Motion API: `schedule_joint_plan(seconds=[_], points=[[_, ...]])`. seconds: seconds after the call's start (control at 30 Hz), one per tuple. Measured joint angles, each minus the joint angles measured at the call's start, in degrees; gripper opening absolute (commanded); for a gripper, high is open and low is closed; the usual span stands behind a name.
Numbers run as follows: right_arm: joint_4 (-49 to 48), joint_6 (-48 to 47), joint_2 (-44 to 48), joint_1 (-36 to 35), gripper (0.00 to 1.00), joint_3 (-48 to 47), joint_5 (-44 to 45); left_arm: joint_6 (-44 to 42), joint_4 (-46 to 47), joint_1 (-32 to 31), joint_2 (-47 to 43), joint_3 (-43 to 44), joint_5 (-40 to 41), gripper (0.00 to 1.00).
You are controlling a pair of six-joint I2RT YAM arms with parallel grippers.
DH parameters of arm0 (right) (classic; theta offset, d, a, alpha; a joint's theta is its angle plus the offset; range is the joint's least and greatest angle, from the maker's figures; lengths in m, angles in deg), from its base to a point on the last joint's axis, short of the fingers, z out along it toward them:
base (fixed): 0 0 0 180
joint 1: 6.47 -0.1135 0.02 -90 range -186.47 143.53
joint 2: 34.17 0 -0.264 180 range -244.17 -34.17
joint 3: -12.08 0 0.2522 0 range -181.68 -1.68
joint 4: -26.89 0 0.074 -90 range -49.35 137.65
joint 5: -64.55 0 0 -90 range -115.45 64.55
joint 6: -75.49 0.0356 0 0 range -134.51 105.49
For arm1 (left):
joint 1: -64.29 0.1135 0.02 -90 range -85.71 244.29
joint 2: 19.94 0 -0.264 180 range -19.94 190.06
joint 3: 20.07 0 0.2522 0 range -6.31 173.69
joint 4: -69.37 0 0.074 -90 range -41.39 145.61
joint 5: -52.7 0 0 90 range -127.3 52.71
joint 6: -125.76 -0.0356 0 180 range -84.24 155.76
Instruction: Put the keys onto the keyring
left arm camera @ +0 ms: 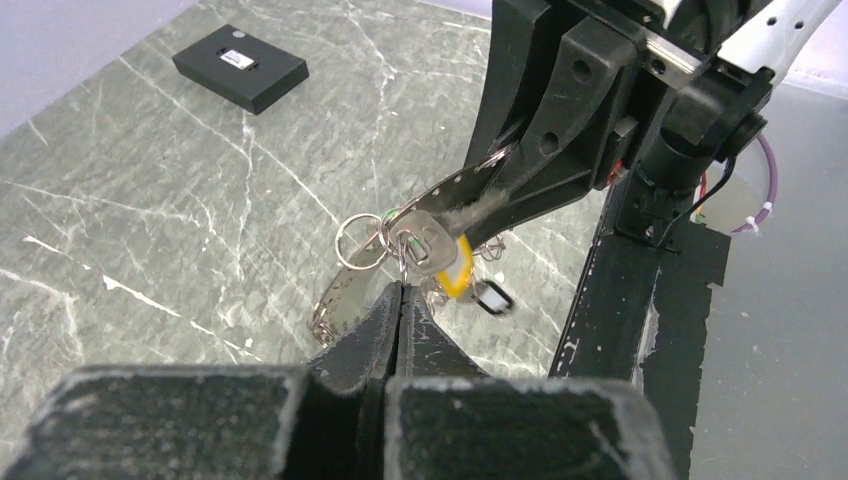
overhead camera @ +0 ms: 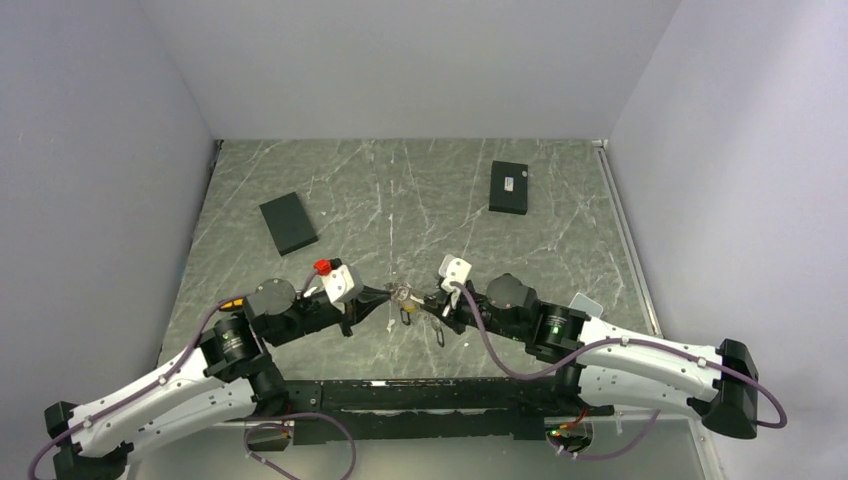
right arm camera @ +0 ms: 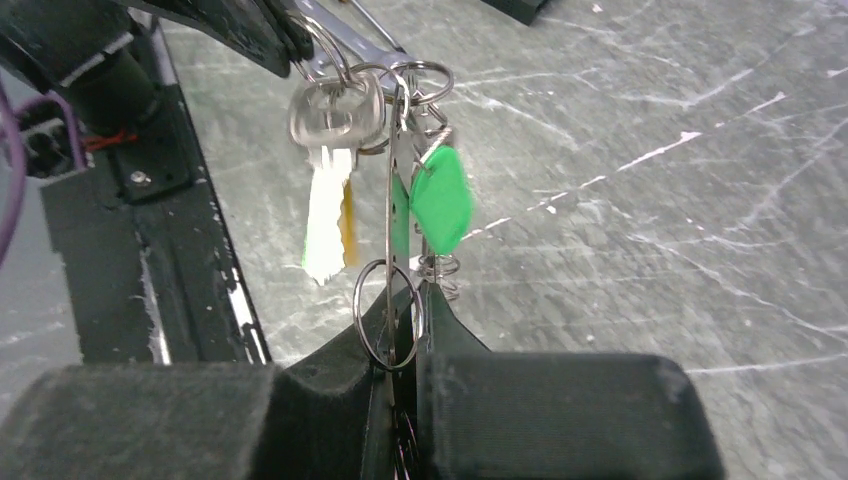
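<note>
Both grippers meet over the middle of the table, holding one bunch of metal [overhead camera: 405, 298] in the air. My left gripper [overhead camera: 390, 296] [left arm camera: 401, 290] is shut on a thin wire of the keyring [left arm camera: 358, 240] just below the bunch. A silver key with a yellow piece behind it hangs there. My right gripper [overhead camera: 430, 300] [right arm camera: 417, 290] is shut on a long flat metal strip [right arm camera: 391, 200] seen edge-on, with a small ring [right arm camera: 388, 315] against its fingers. The silver key [right arm camera: 335, 112] hangs beside it, just below the left fingers.
A green tag [right arm camera: 441, 200] and a small black tag [left arm camera: 490, 297] dangle from the bunch. Two black boxes [overhead camera: 288, 222] [overhead camera: 509, 187] lie farther back on the marbled table. The black base rail [overhead camera: 430, 395] runs along the near edge, close under the grippers.
</note>
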Motion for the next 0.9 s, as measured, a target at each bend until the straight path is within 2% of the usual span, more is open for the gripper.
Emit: schedule_joint_plan(seconds=[0.3,0.57,0.9], points=[[6.27,-7.21,-3.02,-6.69,0.0,-3.41,11.65,-0.24,-0.83,0.0,4.59,0.02,-0.15,0.0],[7.78,-11.37,-0.72,-7.21,0.0,-3.41,12.5,-1.66,-0.46,0.0,5.53,0.31,-0.68,0.0],[7.3,-12.94,-3.72,-7.72,0.0,-3.5,12.81,-2.23,3.23,0.02,5.03,-1.38,0.24,0.0]])
